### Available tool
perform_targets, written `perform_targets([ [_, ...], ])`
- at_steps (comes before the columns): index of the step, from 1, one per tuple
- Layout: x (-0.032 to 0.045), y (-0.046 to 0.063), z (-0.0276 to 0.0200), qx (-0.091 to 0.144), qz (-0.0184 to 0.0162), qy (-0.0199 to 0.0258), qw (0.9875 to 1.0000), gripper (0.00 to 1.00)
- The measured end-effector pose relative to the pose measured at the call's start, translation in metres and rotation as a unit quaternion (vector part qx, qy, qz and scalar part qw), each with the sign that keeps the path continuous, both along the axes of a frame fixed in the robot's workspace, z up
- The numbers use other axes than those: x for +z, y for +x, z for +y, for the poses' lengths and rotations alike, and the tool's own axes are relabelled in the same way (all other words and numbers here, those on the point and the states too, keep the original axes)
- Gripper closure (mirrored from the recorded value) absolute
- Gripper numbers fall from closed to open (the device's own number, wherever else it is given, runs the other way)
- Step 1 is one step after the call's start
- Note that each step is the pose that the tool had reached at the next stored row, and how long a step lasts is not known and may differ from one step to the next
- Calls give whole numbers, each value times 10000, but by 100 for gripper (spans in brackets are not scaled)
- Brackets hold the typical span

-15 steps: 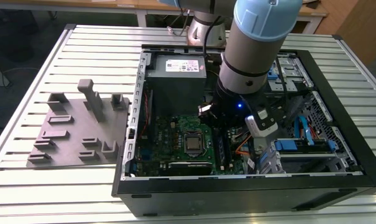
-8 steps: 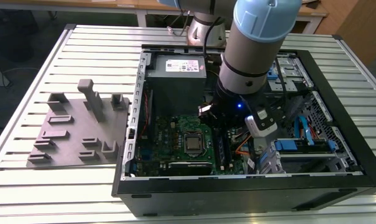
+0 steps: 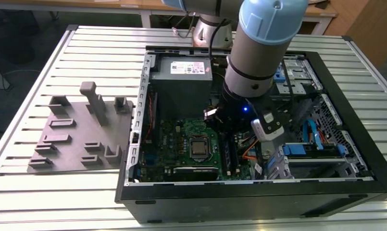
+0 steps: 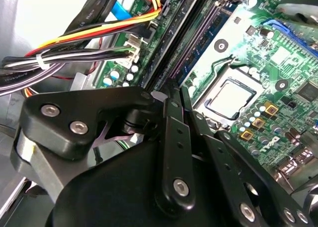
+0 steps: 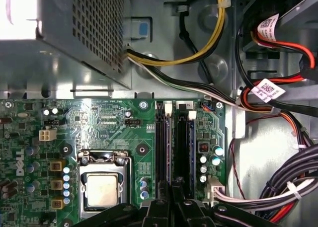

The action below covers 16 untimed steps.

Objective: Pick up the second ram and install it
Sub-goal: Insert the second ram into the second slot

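Observation:
My gripper (image 3: 227, 140) is low inside the open computer case, over the memory slots (image 5: 185, 142) to one side of the processor socket (image 5: 102, 189). In both wrist views its black fingers (image 4: 171, 137) come together to a narrow tip (image 5: 172, 191) right above the slots. The second ram (image 4: 201, 38), a thin dark blue-green stick with dark chips, runs along the slot on the socket's side, straight out from the fingertips. It stands on edge. The jaws look pinched on its upper edge. I cannot tell how deep it sits in the slot.
The green motherboard (image 3: 180, 131) lies in the case, with the grey power supply (image 3: 180, 79) behind it. Bundled cables (image 4: 74, 43) run close beside the slots. Drive bays with blue clips (image 3: 312, 144) fill the exterior view's right. A grey pegged tray (image 3: 71, 139) sits on the slatted table (image 3: 65, 48).

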State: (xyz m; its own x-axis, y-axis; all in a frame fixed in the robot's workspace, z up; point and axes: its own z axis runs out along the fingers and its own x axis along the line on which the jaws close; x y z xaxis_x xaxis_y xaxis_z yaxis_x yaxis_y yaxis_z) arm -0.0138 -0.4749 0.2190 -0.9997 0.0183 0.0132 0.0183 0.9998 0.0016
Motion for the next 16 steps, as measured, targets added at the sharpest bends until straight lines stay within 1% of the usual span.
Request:
perform_targets([
  [10,5,0,5,5,0,2,10000,87],
  [16,6,3,4,82,1,1,10000,87],
])
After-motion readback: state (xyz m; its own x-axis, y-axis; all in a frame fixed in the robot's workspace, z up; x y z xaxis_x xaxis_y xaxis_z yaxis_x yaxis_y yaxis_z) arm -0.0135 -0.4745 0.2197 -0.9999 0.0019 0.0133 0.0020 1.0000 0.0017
